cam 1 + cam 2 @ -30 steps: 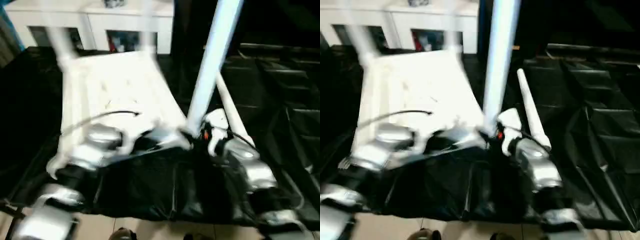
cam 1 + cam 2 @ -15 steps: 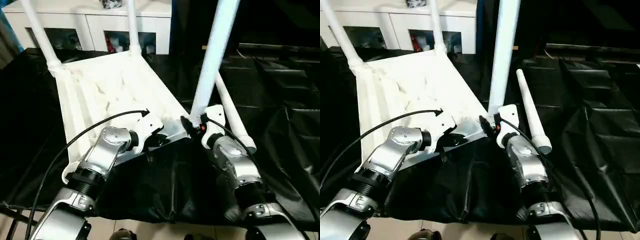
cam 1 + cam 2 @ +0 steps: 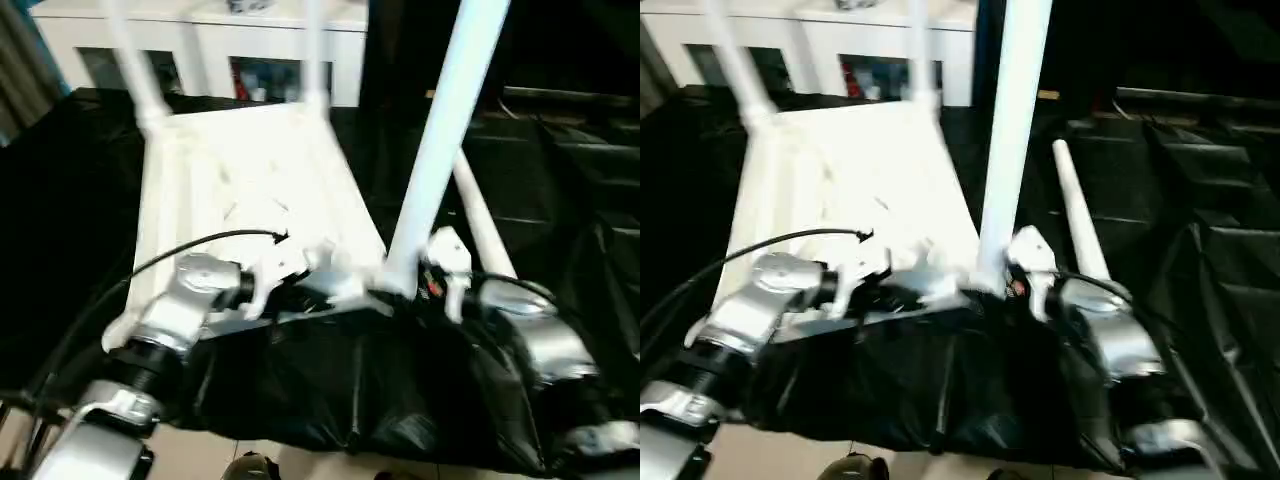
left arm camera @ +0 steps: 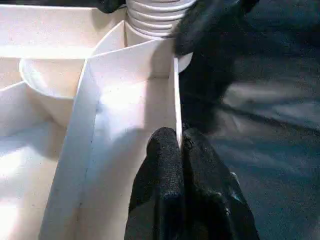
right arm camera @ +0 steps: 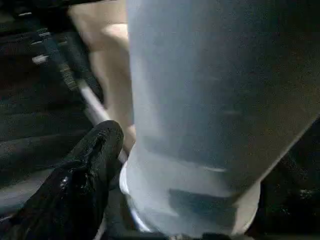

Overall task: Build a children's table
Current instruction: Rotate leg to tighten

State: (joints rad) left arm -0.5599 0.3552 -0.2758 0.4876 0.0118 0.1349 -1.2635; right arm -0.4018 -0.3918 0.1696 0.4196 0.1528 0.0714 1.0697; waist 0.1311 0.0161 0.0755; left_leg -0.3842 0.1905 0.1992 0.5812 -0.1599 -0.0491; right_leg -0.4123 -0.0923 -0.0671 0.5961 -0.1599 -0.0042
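- The tabletop [image 3: 250, 190] lies upside down on the black sheet [image 3: 330, 390] that covers the desk, ribbed underside up, in front of the white cabinet [image 3: 200, 40].
- Two legs [image 3: 135, 70] stand in the tabletop's far corner sockets. A third leg [image 3: 440, 150] stands upright at its near corner on the robot's right side. A fourth leg [image 3: 1080, 225] lies loose on the sheet just beside that corner, on the side away from the tabletop.
- The left hand [image 4: 181, 150] is pinched tight on the thin raised rim [image 4: 176, 95] of the tabletop, close to the ribbed socket [image 4: 150, 15] of the near right corner, one finger on each side of the wall.
- The right hand [image 5: 120, 165] is at the foot of the upright third leg, with one black finger [image 5: 85, 170] lying against the tube; whether it clamps the tube I cannot tell.
- Handling, as I judge it: the tabletop is stiff moulded plastic and probably light, so it may slide on the sheet when a leg is pressed or turned. The rim near the socket being worked is a sound place to steady it.
- The legs look smooth, rigid and slippery. A grip low on the tube, near the socket, should give the most control; the long free end could sway and lever the joint.
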